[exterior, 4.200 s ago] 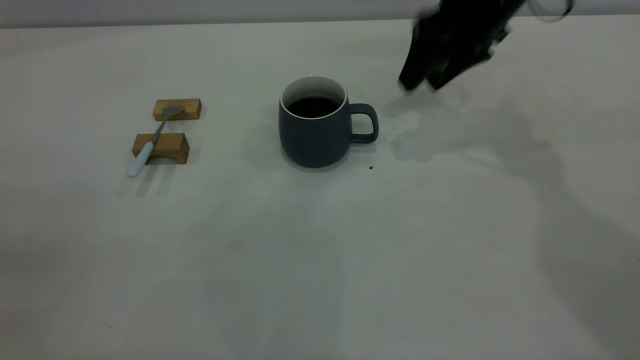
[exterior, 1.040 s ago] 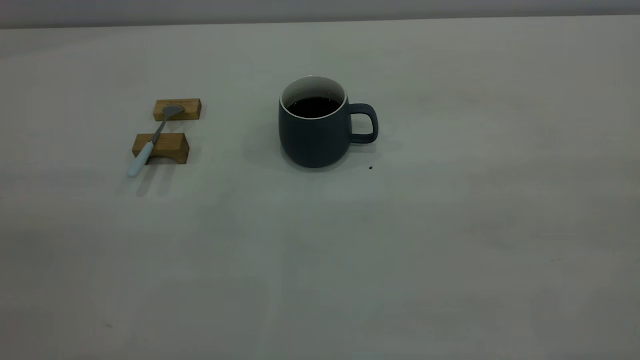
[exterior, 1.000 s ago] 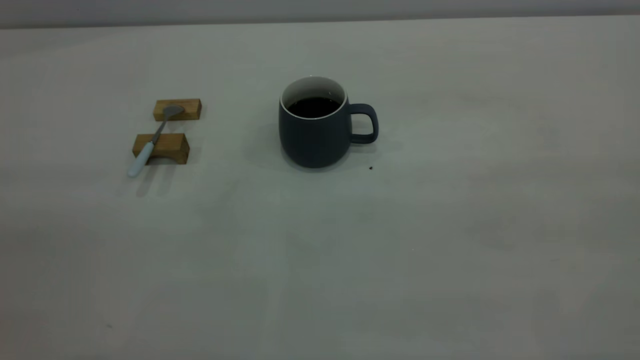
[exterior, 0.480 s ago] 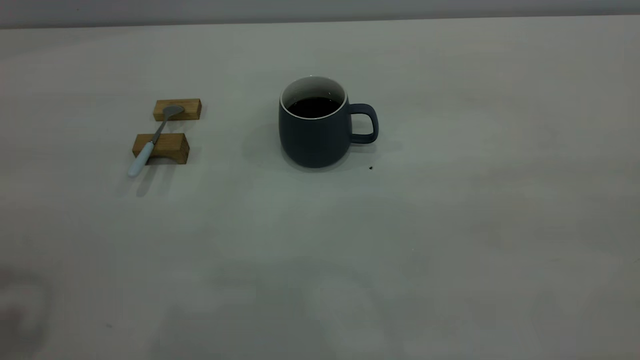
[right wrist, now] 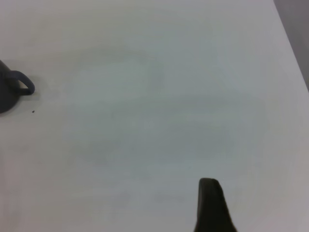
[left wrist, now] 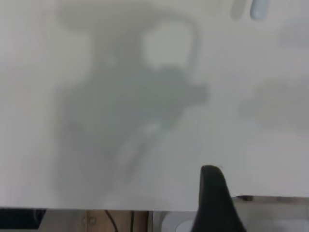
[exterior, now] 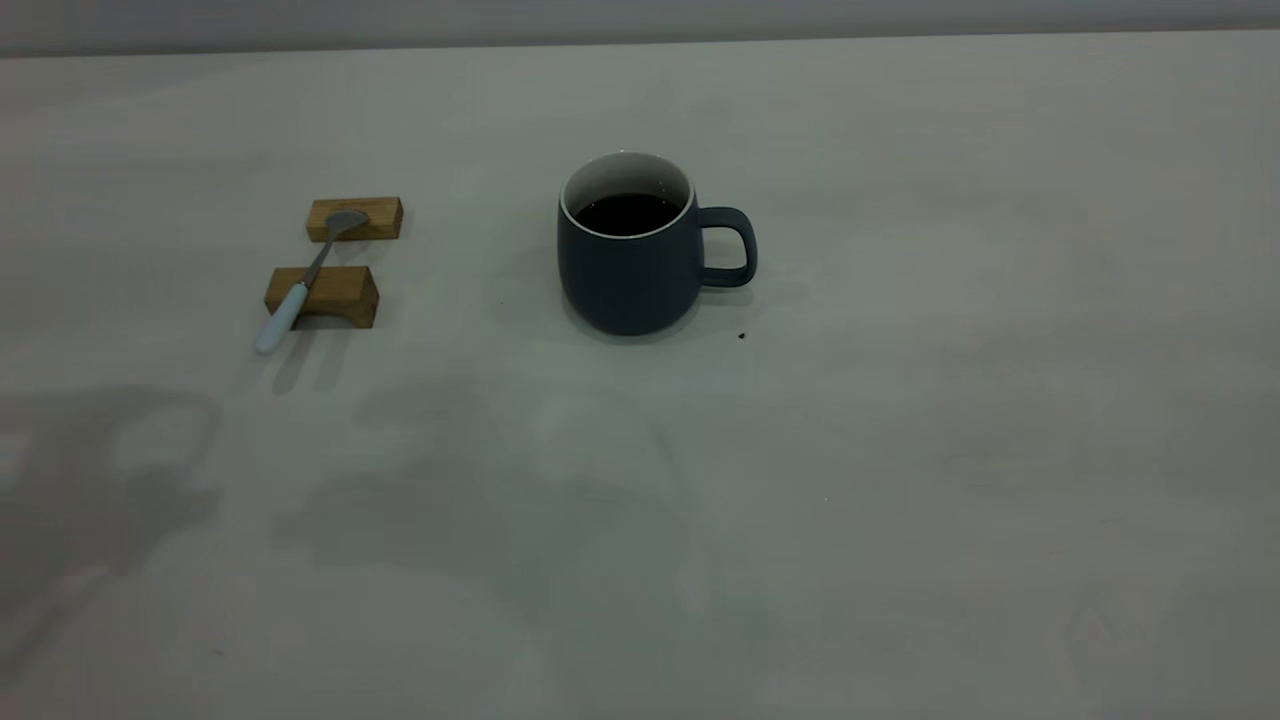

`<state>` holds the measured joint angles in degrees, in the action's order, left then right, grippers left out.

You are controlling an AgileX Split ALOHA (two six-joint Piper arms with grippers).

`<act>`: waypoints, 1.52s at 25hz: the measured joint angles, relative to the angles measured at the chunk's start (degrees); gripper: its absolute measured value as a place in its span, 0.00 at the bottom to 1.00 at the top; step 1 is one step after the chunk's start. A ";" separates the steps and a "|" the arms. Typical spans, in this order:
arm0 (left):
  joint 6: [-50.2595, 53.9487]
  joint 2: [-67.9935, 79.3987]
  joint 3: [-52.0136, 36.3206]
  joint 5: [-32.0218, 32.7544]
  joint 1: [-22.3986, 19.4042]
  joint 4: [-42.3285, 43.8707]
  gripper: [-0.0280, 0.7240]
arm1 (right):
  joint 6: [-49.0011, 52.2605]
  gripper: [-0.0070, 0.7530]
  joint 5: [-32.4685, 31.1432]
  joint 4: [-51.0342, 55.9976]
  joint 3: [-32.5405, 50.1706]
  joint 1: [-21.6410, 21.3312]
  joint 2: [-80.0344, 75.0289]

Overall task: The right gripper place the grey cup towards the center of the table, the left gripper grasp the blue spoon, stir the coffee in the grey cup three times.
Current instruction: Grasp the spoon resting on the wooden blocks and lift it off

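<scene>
Bare lab bench, plain off-white table (exterior: 900, 450)

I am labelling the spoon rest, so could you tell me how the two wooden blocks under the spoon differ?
The far wooden block carries the bowl of the blue spoon; the near wooden block carries its neck and pale handle. The near block shows an arched cut-out along its bottom edge; the far block shows none. Both are tan, lie flat on the table, apart from each other.

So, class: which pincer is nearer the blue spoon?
Left. The left pincer views the blue spoon by its handle tip, well ahead; the right pincer views only the grey cup, far off, no spoon in sight.
</scene>
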<state>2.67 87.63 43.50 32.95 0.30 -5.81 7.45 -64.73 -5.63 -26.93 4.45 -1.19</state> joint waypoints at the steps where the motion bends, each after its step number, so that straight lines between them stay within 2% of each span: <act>1: -0.31 2.12 0.87 -0.84 0.71 -0.11 0.75 | 0.00 0.71 0.00 0.00 0.00 0.00 0.00; 4: -0.48 9.67 4.75 -2.55 2.72 -0.16 0.76 | 0.00 0.71 0.00 0.00 0.00 0.00 0.00; 8: -0.59 18.36 11.08 -4.67 3.24 -0.71 0.76 | 0.00 0.71 0.00 0.00 0.00 0.00 0.00; 16: -0.67 29.72 20.29 -3.76 4.29 -0.35 0.78 | 0.00 0.71 0.00 0.00 0.00 0.00 0.00; 20: -0.67 33.11 23.11 -2.52 4.81 -0.41 0.82 | 0.00 0.71 0.00 0.00 0.00 0.00 0.00; 38: -0.48 43.74 29.46 -4.95 6.24 0.05 0.82 | -0.05 0.71 0.00 0.00 0.00 0.00 0.00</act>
<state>2.19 131.38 72.95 27.99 6.54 -5.76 7.40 -64.73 -5.63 -26.93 4.45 -1.19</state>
